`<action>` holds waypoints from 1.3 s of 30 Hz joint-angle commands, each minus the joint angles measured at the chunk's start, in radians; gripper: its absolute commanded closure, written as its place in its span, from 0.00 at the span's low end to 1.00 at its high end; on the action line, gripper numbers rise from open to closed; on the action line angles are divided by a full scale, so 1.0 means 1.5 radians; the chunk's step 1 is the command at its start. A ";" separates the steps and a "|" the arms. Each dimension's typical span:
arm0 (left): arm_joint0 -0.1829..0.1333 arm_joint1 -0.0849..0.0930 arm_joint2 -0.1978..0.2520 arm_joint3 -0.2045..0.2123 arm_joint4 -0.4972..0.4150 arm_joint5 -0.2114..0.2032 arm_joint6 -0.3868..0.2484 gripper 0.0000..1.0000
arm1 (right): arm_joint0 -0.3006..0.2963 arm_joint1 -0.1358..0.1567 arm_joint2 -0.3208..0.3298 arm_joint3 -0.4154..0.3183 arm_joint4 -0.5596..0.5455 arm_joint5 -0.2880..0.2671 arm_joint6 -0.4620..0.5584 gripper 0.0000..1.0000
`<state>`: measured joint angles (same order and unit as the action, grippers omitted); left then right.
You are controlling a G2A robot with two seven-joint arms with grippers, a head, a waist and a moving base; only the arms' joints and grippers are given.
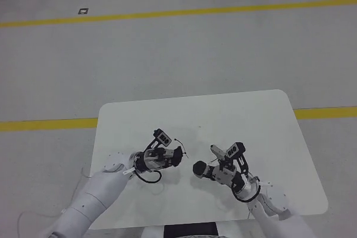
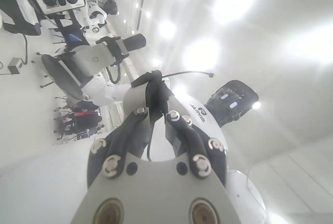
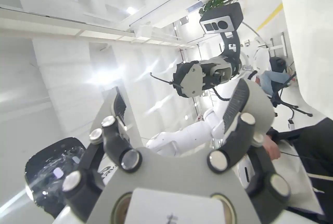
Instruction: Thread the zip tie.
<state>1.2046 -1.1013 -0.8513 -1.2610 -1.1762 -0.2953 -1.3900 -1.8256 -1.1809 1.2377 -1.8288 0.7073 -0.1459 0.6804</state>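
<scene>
A thin black zip tie (image 2: pixel 187 73) is pinched in my left gripper (image 2: pixel 156 84), which is shut on it. One end sticks out sideways past the fingertips and the rest trails back between the fingers. From above, the left gripper (image 1: pixel 174 156) hangs over the table's front middle, with the zip tie (image 1: pixel 181 146) poking out beside it. My right gripper (image 3: pixel 179 105) is open and holds nothing. It faces the left gripper (image 3: pixel 187 79) and the zip tie end (image 3: pixel 158 78) from a short way off. In the top view the right gripper (image 1: pixel 199 169) sits just right of the left one, not touching.
The white table (image 1: pixel 256 119) has rounded corners, and both arms are over its front half. Yellow floor lines (image 1: pixel 41 125) run behind and beside it.
</scene>
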 commanded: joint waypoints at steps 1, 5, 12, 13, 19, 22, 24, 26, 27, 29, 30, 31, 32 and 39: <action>-0.003 0.003 0.007 0.002 -0.005 -0.005 0.000 1.00 | 0.000 0.000 0.000 0.000 -0.001 0.000 0.000 0.00; -0.004 0.003 0.009 0.002 -0.006 -0.008 0.000 1.00 | 0.001 0.000 -0.002 -0.002 0.000 0.001 -0.003 0.00; 0.004 0.003 0.004 -0.021 0.000 -0.010 0.028 1.00 | 0.015 -0.005 -0.028 -0.003 0.047 -0.002 0.004 0.00; 0.007 0.003 0.001 -0.024 0.001 -0.012 0.028 1.00 | 0.017 -0.006 -0.029 -0.002 0.051 -0.002 0.004 0.00; 0.015 0.004 -0.007 -0.036 -0.003 -0.009 0.015 1.00 | 0.025 -0.008 -0.038 0.004 0.067 -0.011 0.001 0.00; 0.015 0.004 -0.007 -0.036 -0.003 -0.009 0.015 1.00 | 0.027 -0.008 -0.038 0.006 0.073 -0.020 0.001 0.49; 0.015 0.004 -0.007 -0.036 -0.003 -0.009 0.015 1.00 | 0.027 -0.009 -0.038 0.008 0.073 -0.026 0.000 0.53; 0.015 0.004 -0.007 -0.036 -0.003 -0.009 0.015 1.00 | 0.027 -0.009 -0.038 0.008 0.074 -0.032 -0.001 0.57; 0.015 0.004 -0.007 -0.036 -0.003 -0.009 0.015 1.00 | 0.026 -0.009 -0.038 0.009 0.073 -0.033 -0.001 0.59; 0.015 0.004 -0.007 -0.036 -0.003 -0.009 0.015 1.00 | 0.026 -0.009 -0.039 0.009 0.074 -0.037 0.000 0.63; 0.015 0.004 -0.007 -0.036 -0.003 -0.009 0.015 1.00 | 0.026 -0.009 -0.039 0.008 0.074 -0.038 0.001 0.64; 0.015 0.004 -0.007 -0.036 -0.003 -0.009 0.015 1.00 | 0.026 -0.009 -0.039 0.008 0.074 -0.038 0.002 0.69; 0.015 0.004 -0.007 -0.036 -0.003 -0.009 0.015 1.00 | 0.025 -0.009 -0.040 0.008 0.074 -0.039 0.004 0.71; 0.015 0.004 -0.007 -0.036 -0.003 -0.009 0.015 1.00 | 0.024 -0.008 -0.044 0.005 0.073 -0.038 0.017 0.78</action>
<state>1.2271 -1.0958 -0.8620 -1.3150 -1.1804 -0.3082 -1.3670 -1.7890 -1.1935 1.1718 -1.8203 0.8174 -0.2022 0.7039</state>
